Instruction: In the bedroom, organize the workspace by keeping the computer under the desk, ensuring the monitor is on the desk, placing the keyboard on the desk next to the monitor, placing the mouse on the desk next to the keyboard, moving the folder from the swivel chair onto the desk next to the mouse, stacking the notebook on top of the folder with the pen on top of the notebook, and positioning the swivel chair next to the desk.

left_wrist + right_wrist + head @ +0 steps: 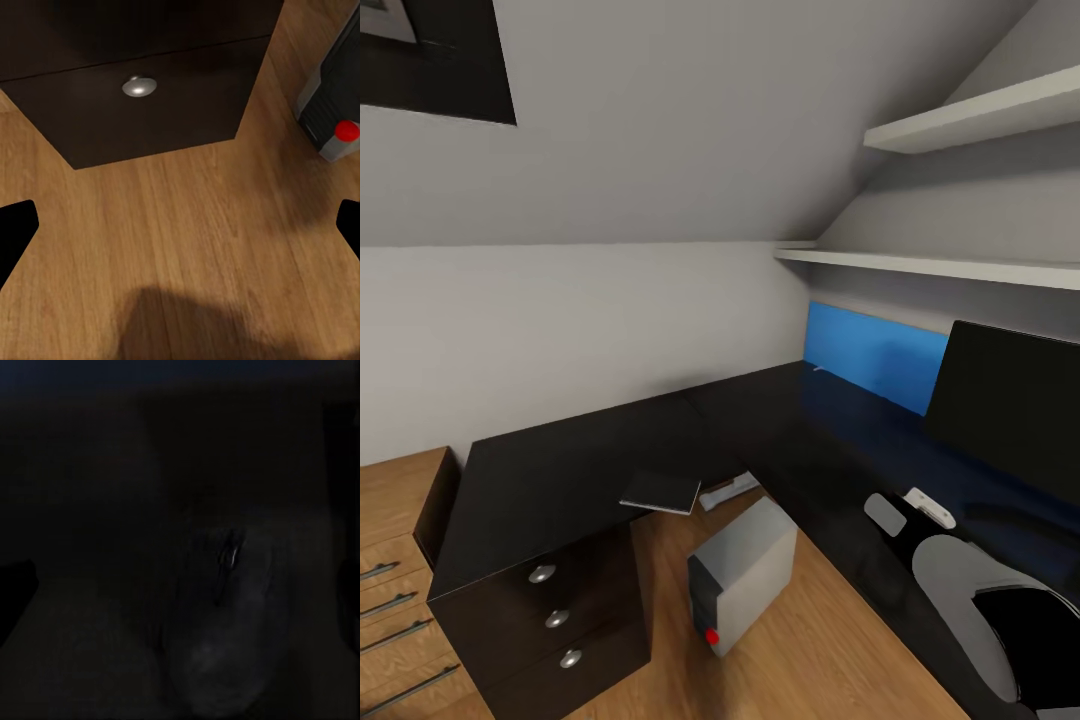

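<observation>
1. The computer [745,585] lay tilted on the floor beside the surface [590,470].
2. It looked heavy and rigid; gripping its side panels seemed best.
3. The left tool [180,225] stood wide open, empty; the right tool's state could not be told.

Noticing a light wooden drawer cabinet [395,545] at the left edge of the head view, with slim metal bar handles [390,605] lying across its drawer fronts. Seeing wooden plank flooring [830,650] spreading out below, and catching the same boards [187,217] in the left wrist view, with a soft shadow [195,322] darkening them. Finding two white wall shelves, an upper shelf [970,118] and a lower shelf [930,266], projecting under a sloping ceiling [710,120]. Spotting a dark framed panel [435,60] hanging at the upper left.
</observation>
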Robot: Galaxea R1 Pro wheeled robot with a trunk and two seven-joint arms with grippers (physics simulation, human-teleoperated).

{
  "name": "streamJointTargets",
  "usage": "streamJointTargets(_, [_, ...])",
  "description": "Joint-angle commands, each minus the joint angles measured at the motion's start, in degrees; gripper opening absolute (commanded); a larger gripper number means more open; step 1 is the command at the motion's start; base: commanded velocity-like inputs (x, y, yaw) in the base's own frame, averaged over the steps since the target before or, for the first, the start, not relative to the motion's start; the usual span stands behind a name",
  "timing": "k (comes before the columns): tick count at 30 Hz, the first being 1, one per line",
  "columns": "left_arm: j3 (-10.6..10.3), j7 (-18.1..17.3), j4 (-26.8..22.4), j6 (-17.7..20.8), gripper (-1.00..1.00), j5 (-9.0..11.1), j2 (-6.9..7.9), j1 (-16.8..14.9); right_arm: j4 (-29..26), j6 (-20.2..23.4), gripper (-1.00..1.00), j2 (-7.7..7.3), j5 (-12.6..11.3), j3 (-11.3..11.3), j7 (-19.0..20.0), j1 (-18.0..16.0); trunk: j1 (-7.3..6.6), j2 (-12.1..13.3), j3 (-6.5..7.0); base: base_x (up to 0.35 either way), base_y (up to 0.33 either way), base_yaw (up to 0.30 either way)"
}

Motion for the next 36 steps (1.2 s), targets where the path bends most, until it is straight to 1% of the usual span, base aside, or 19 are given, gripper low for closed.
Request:
streamJointTargets(1, [0.0,0.0,0.0,-0.2,1.0,0.6,-0.03,0.0,-0.1,-0.2,1.0,-0.03,-0.6,0.4,-0.3,0.0,0.0,0.0,-0.05,0.0,0.0,0.0])
streamJointTargets(9, [0.1,0.1,0.0,-0.2,1.0,0.6,-0.03,0.0,-0.5,-0.2,1.0,-0.11,-0.4,0.4,-0.4,-0.1,0.0,0.0,-0.05,0.0,0.0,0.0])
streamJointTargets(13, [0.1,0.1,0.0,-0.2,1.0,0.6,-0.03,0.0,-2.3,-0.7,1.0,-0.49,-0.3,0.5,-0.6,0.0,0.0,0.0,-0.05,0.0,0.0,0.0])
streamJointTargets(15, [0.1,0.2,0.0,-0.1,1.0,0.6,-0.03,0.0,-3.2,-0.9,1.0,-1.28,-0.3,0.5,-0.7,0.0,0.0,0.0,-0.05,0.0,0.0,0.0])
streamJointTargets(16, [0.1,0.2,0.0,-0.1,1.0,0.6,-0.03,0.0,-3.7,-0.9,1.0,-2.53,-0.4,0.4,-0.7,0.0,0.0,0.0,-0.05,0.0,0.0,0.0])
streamJointTargets(18, [0.1,0.2,0.3,-0.1,1.0,0.6,-0.03,0.0,-4.0,-1.0,1.0,-3.48,-0.4,0.4,-0.8,0.0,0.0,0.0,-0.05,0.0,0.0,0.0])
streamJointTargets(23, [0.0,0.2,1.0,-0.1,1.0,0.6,-0.03,0.0,-4.3,-0.9,1.0,-4.21,-0.4,0.4,-0.8,0.0,0.0,0.0,-0.05,0.0,0.0,0.0])
streamJointTargets(28, [0.0,0.2,1.4,0.0,1.0,0.6,-0.04,0.0,-4.4,-0.9,1.0,-4.35,-0.4,0.5,-0.7,0.0,0.0,0.0,-0.05,0.0,0.0,0.0])
streamJointTargets(32, [-0.2,0.2,2.3,0.0,1.0,0.5,-0.08,0.0,-4.4,-1.0,1.0,-4.12,-0.4,0.5,-0.6,0.0,0.0,0.0,-0.05,0.0,0.0,0.048])
streamJointTargets(33, [-0.3,0.2,2.6,0.0,1.0,0.5,-0.1,0.0,-4.4,-1.1,1.0,-3.6,-0.4,0.7,-0.6,0.0,0.0,0.0,-0.05,0.0,0.0,0.212])
streamJointTargets(35, [-0.3,0.2,2.7,0.0,1.0,0.5,-0.11,0.0,-4.4,-1.4,1.0,-3.07,-0.2,1.0,-0.6,0.1,0.0,0.0,-0.05,0.0,0.0,0.23])
streamJointTargets(36, [-0.3,0.2,2.8,0.1,1.0,0.5,-0.11,0.0,-4.4,-1.7,1.0,-2.39,0.1,1.3,-0.5,0.1,0.0,0.0,-0.05,0.0,0.0,0.251])
